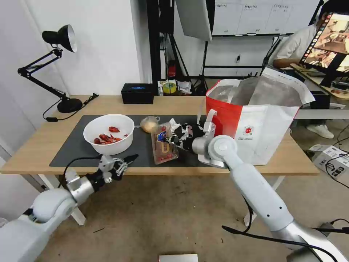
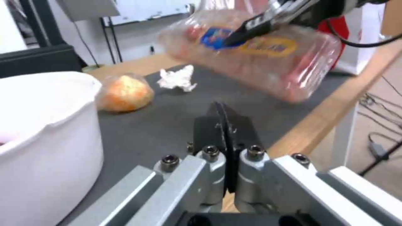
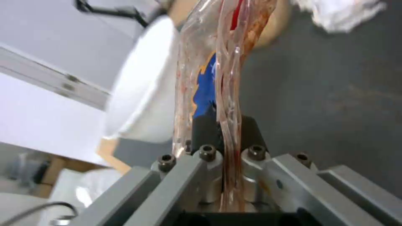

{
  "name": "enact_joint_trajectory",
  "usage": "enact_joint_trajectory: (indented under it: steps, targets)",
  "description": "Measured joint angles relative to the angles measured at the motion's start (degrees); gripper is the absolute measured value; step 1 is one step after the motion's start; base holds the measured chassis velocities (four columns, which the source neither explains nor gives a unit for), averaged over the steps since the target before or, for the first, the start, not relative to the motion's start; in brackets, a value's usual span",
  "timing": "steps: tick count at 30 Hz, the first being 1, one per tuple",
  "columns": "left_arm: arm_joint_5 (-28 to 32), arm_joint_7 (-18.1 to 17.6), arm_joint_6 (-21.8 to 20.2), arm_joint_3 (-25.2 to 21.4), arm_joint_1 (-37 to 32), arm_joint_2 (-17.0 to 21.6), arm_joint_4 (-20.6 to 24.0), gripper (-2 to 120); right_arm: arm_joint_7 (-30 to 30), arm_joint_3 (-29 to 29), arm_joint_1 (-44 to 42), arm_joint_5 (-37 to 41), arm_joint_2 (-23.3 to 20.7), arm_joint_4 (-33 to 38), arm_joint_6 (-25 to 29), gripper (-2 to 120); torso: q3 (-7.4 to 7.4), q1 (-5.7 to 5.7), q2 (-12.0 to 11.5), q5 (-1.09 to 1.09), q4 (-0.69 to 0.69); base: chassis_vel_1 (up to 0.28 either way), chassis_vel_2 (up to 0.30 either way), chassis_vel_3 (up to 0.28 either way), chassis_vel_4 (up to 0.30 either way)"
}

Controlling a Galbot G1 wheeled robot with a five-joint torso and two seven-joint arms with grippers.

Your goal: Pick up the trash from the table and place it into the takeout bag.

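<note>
Head view: our right pincer (image 1: 173,139) pinches the trays (image 1: 164,145) by one edge, probably thinly; they could slip short of the bag (image 1: 261,120). Left pincer (image 1: 128,160) closed, idle.

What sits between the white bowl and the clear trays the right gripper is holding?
In the head view, the small clear bag with the tan lump lies on the mat between the bowl and the trays held by the right gripper.
</note>
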State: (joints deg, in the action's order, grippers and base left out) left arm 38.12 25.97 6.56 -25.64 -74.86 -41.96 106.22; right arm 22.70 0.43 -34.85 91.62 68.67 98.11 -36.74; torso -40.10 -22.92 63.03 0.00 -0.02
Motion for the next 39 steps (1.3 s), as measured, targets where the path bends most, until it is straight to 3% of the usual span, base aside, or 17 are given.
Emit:
enact_joint_trajectory:
  steps: [7, 17, 22, 25, 32, 34, 36, 39]
  targets:
    - [-0.2, -1.4, 0.1, -5.9, -5.4, -4.2, 3.1, 3, -2.7, 3.2, -1.3, 2.3, -1.5, 5.6, 5.9, 0, 0.0, 0.0, 0.0, 0.0, 0.01, 0.0, 0.0, 0.0, 0.0]
    - [-0.7, -4.4, 0.4, -13.9, -15.2, -11.9, 6.6, 43, 2.7, 8.1, -0.5, 8.3, -3.3, 14.7, 16.9, 0, 0.0, 0.0, 0.0, -0.01, 0.02, 0.0, 0.0, 0.0, 0.0]
    - [-0.4, -5.2, 1.0, -16.8, -17.2, -13.2, 7.0, 58, 6.3, 10.9, 0.2, 10.1, -4.8, 16.8, 19.9, 0, 0.0, 0.0, 0.0, 0.01, 0.01, 0.0, 0.0, 0.0, 0.0]
    - [-0.1, -5.2, 1.5, -19.6, -19.9, -13.6, 7.3, 73, 8.7, 14.0, 0.2, 11.3, -8.1, 18.8, 22.1, 0, 0.0, 0.0, 0.0, 0.02, 0.02, 0.0, 0.0, 0.0, 0.0]
    - [-0.2, -5.2, 2.0, -20.4, -21.2, -14.6, 7.4, 96, 12.9, 19.1, 0.8, 12.6, -14.8, 19.0, 25.3, 0, 0.0, 0.0, 0.0, 0.01, 0.0, 0.0, 0.0, 0.0, 0.0]
    - [-0.2, -5.2, 2.0, -20.2, -21.2, -14.7, 7.4, 97, 13.2, 19.3, 1.0, 12.6, -15.2, 18.8, 25.5, 0, 0.0, 0.0, 0.0, 0.02, 0.0, 0.0, 0.0, 0.0, 0.0]
    - [-0.5, -5.4, 2.0, -19.3, -20.9, -15.2, 7.4, 107, 15.2, 21.0, 2.3, 11.9, -18.1, 16.9, 27.0, 0, 0.0, 0.0, 0.0, 0.01, 0.01, 0.0, 0.0, 0.0, 0.0]
    - [-0.7, -5.6, 2.0, -18.4, -20.4, -15.3, 7.4, 111, 16.0, 21.5, 3.2, 10.2, -19.6, 14.7, 27.2, 0, 0.0, 0.0, 0.0, 0.01, 0.01, 0.0, 0.0, 0.0, 0.0]
